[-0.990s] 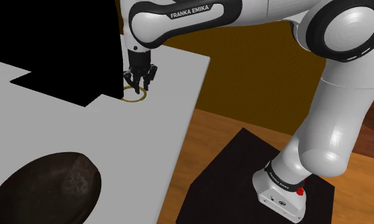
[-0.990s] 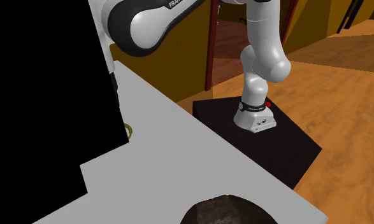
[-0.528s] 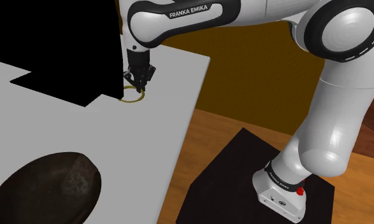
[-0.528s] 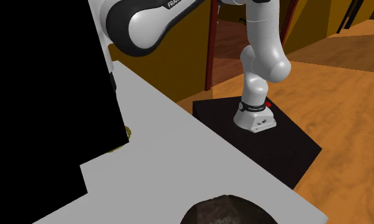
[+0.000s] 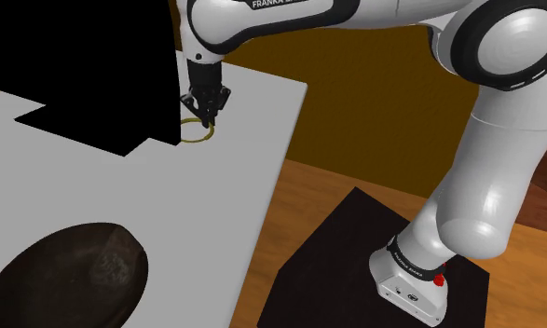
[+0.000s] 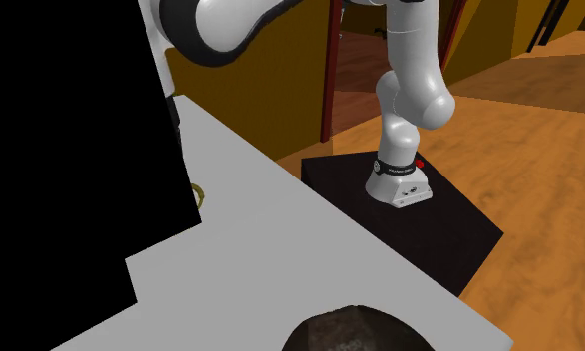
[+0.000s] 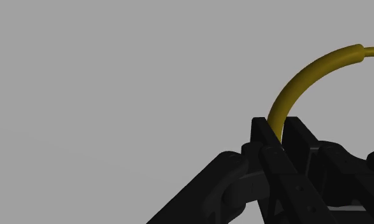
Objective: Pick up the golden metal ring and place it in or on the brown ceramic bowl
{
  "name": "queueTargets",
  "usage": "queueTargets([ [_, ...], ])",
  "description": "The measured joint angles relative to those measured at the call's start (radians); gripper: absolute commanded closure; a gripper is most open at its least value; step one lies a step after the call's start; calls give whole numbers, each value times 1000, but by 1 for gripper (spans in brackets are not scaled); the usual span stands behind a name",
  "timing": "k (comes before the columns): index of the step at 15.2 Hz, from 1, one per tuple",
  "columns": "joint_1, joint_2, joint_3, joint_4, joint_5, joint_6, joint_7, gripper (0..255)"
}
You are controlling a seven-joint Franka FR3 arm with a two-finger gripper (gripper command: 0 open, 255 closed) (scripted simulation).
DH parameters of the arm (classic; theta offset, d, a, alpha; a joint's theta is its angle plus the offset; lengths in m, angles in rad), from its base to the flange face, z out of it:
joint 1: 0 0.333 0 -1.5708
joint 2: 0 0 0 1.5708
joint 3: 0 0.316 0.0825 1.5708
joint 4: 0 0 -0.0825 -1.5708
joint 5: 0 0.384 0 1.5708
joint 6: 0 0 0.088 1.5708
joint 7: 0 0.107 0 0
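In the shoulder view, the white arm [image 5: 485, 121] reaches from the black stand [image 5: 355, 242] at the lower right towards the upper left of the frame. There the gripper [image 5: 207, 118] points down over the far part of the grey table [image 5: 225, 214], beside the edge of a black area. The golden ring [image 5: 198, 142] is held roughly flat by the fingertips, which are pinched on its right side. Whether it touches the table cannot be told. The dark brown bowl [image 5: 61, 275] sits at the lower left of the frame, well apart from the ring.

In the second exterior view, a small piece of the golden ring [image 6: 199, 192] shows at the left, against the edge of the black area and above the grey table [image 6: 280, 249]. The bowl [image 6: 358, 329] lies at the bottom edge, and the arm's base stands on the stand [image 6: 459, 224] right of centre.

In the wrist view, the gripper [image 7: 276, 130] is closed on the golden ring [image 7: 306, 81]. The two black fingers [image 7: 263, 135] clasp the rim between them, and the yellow arc curves away from the fingertips over plain grey surface.
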Motion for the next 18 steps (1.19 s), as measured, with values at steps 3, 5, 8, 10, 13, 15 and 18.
queueTargets([
  [3,0,-8,1,29,3,-36,-3,255],
  [5,1,-8,2,58,4,-66,-4,255],
  [8,2,-11,2,92,5,-103,-6,255],
  [10,4,-10,3,120,5,-130,-5,255],
  [13,6,-8,4,165,5,-173,-7,255],
  [15,7,-6,4,192,5,-198,-8,255],
  [18,20,-19,11,195,5,-214,15,255],
])
